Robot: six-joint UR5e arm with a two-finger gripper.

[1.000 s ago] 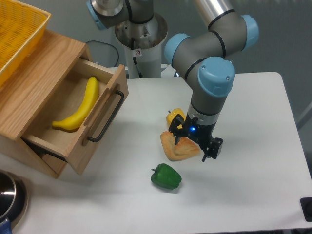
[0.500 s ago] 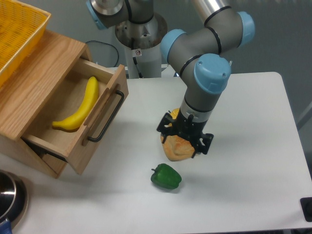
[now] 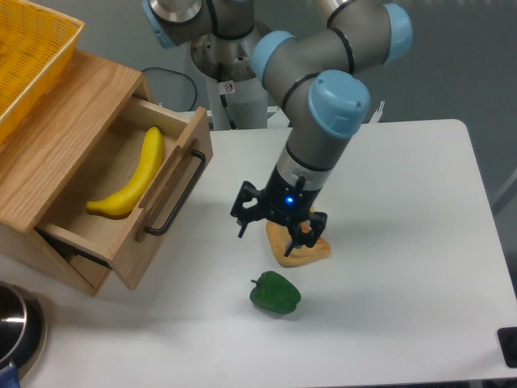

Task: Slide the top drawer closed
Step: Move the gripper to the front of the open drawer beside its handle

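The top drawer point(image 3: 174, 190) of the oak cabinet stands pulled out at the left, its black bar handle point(image 3: 179, 197) facing the table middle. A yellow banana point(image 3: 135, 173) lies inside it. My gripper point(image 3: 273, 227) hangs open over the table to the right of the drawer front, apart from the handle. Its fingers point(image 3: 241, 220) point down with nothing between them, well above an orange bread-like piece point(image 3: 299, 250).
A green pepper point(image 3: 275, 293) lies in front of the gripper. A yellow mesh basket point(image 3: 28, 56) sits on top of the cabinet point(image 3: 73, 121). A metal pot point(image 3: 16, 331) shows at the bottom left corner. The robot base point(image 3: 230, 81) stands behind.
My gripper has moved left across the orange piece, toward the drawer, and has turned about its axis. The drawer has not moved.
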